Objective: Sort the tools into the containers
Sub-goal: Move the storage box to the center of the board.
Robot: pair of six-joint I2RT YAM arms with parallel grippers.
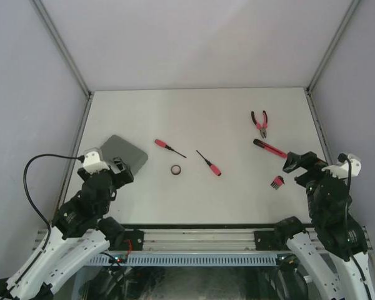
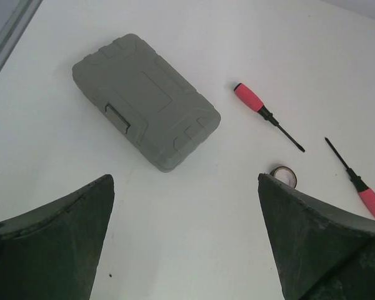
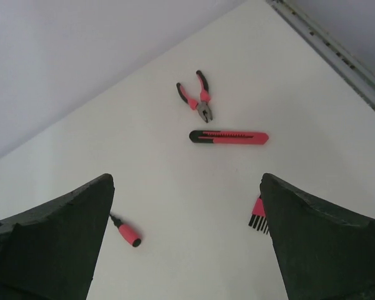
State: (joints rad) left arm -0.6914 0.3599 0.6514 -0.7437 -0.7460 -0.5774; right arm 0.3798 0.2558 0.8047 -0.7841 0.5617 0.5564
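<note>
The grey case (image 1: 126, 152) lies closed at the left, also in the left wrist view (image 2: 145, 102). Two red-handled screwdrivers (image 1: 169, 147) (image 1: 209, 164) and a black ring (image 1: 175, 169) lie mid-table. The red-handled pliers (image 1: 260, 122), the slim red-black stick tool (image 1: 269, 149) and the small comb-like piece (image 1: 276, 182) lie at the right. My left gripper (image 1: 126, 170) is open and empty just near of the case (image 2: 184, 181). My right gripper (image 1: 295, 162) is open and empty (image 3: 186, 178), beside the comb piece (image 3: 257, 217) and near of the stick tool (image 3: 229, 137) and pliers (image 3: 197, 97).
White table (image 1: 200, 119) walled by pale panels at back and sides. A metal rail (image 1: 194, 239) runs along the near edge between the arm bases. A black cable (image 1: 34, 169) loops from the left arm.
</note>
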